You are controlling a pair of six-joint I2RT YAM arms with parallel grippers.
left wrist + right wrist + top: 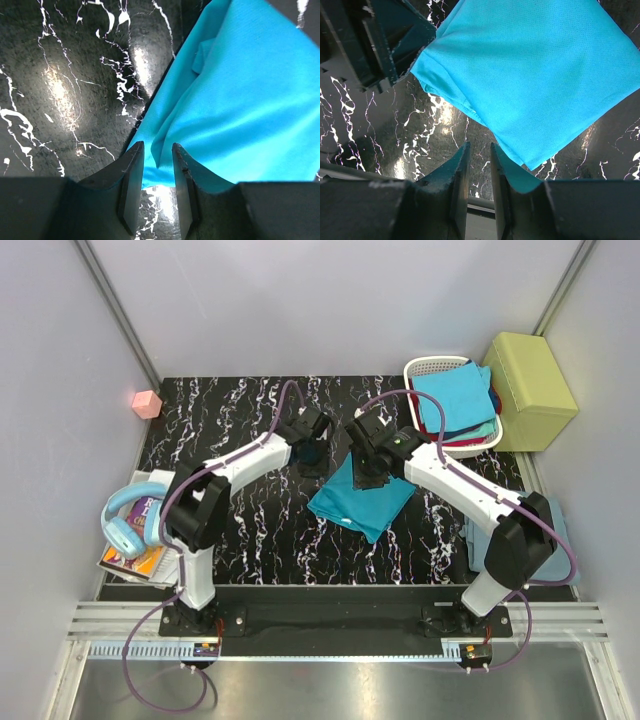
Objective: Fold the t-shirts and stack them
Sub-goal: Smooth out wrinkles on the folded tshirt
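A teal t-shirt lies folded on the black marbled table near the middle. It fills the right of the left wrist view and the top of the right wrist view. My left gripper is at the shirt's far left corner, its jaws a narrow gap apart, with the cloth's edge just beyond the tips. My right gripper hovers over the shirt's far edge, jaws narrowly apart and empty. More shirts, a bright blue one on top, lie in the basket. A grey-blue shirt lies at the right.
A white slatted basket stands at the back right beside a yellow-green padded box. Blue headphones on a book lie at the left edge. A pink cube sits at the back left.
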